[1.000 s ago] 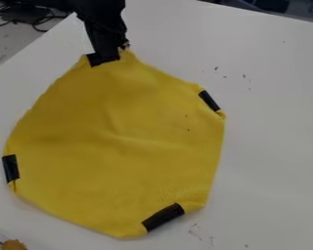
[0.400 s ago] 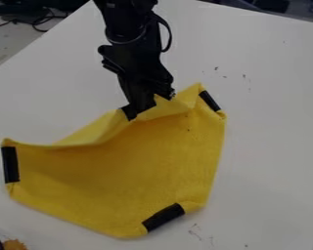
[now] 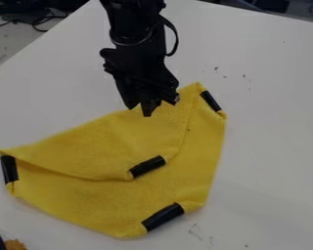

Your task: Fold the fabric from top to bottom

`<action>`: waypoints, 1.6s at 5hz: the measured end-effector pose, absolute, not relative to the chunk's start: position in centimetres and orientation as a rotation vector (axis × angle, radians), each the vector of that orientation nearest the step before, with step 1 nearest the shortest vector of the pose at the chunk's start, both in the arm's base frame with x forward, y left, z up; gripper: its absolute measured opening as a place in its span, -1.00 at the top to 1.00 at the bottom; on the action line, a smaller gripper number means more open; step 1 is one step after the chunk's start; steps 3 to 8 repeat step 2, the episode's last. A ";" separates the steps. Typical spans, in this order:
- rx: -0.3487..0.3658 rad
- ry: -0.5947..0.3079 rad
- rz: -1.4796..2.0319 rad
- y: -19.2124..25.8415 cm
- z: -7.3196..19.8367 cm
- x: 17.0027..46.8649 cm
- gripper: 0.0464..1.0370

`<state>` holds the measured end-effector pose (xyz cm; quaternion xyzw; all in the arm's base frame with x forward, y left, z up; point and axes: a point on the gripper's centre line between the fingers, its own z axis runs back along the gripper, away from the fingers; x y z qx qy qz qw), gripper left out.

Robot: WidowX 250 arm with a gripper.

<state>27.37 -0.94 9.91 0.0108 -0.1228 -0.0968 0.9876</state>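
Although the fold has clearly taken shape, I judge that I am at its last stage, with the top laid over but short of the bottom. The white table (image 3: 270, 151) carries the yellow fabric (image 3: 87, 210), spread across its left and middle. Of that cloth, the upper flap (image 3: 94, 146) lies doubled over the lower part, its front edge sagging in a curve well inside the bottom edge. My gripper (image 3: 148, 110) hangs over the fold line, near the back of the flap; whether it is open or closed I cannot tell. Smallest are the black strips: the flap's strip (image 3: 148, 167) sits above and apart from the bottom strip (image 3: 163, 218), which lies bare. If I want the edges to meet, my next move should be to take the flap close to its strip and draw it gently down, lest the lower layer slide or bunch.
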 end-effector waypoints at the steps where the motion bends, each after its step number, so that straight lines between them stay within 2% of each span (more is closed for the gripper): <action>1: 0.002 -0.183 -0.165 -1.2 10.8 26.9 -0.48; 2: -0.012 -0.149 -0.140 -1.6 11.6 26.4 -0.92; 8: -0.012 -0.149 -0.140 -1.6 11.6 26.4 -0.92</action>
